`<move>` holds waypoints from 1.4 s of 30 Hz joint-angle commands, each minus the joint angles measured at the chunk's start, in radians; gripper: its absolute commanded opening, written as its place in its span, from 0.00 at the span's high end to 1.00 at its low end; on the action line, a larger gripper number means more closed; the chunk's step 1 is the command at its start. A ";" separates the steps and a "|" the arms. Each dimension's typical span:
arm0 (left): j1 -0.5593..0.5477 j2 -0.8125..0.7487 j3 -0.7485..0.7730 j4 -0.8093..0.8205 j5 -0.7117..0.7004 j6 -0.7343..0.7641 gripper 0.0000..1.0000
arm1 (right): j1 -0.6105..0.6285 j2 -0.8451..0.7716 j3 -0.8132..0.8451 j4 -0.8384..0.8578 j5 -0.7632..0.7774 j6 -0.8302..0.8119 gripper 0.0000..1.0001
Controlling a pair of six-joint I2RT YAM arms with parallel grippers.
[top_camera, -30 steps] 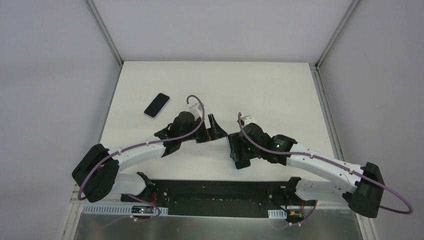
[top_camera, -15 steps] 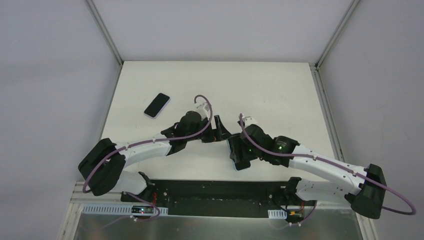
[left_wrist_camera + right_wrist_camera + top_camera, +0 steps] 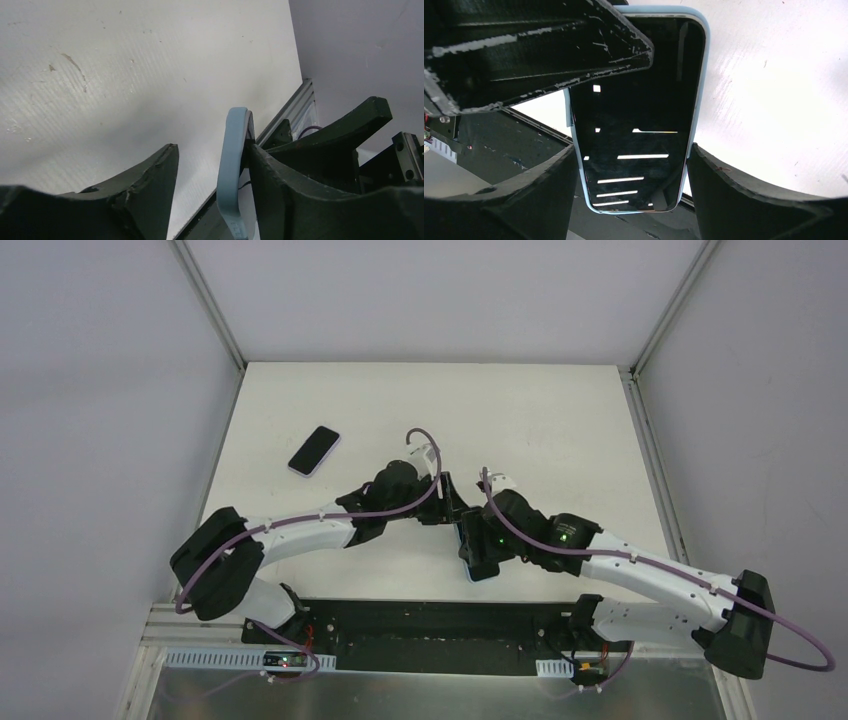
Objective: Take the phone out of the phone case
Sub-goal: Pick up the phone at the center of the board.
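Observation:
A phone with a dark screen sits in a light blue phone case. My right gripper is shut across the case's long sides and holds it off the table, near the front edge. My left gripper straddles the far end of the case. One of its fingers lies against the phone's screen side. The other finger stands apart from the case's back, with a gap showing. In the top view the left gripper meets the right gripper mid-table.
A second phone with a pale rim lies flat on the white table at the back left. The black base rail runs along the near edge, and grey walls stand close on both sides.
My left arm has swung right to the held phone, and its jaws have narrowed around the case's far end. The right arm and the phone have barely moved.

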 commanded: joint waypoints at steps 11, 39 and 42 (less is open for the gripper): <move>-0.016 0.042 0.041 0.101 0.057 -0.022 0.69 | 0.009 -0.032 0.021 0.060 0.016 0.020 1.00; -0.020 -0.003 0.008 0.212 0.117 -0.125 0.71 | 0.009 -0.079 0.021 0.088 0.021 0.035 1.00; -0.021 -0.004 0.005 0.212 0.117 -0.127 0.66 | 0.009 -0.084 0.019 0.085 0.029 0.034 1.00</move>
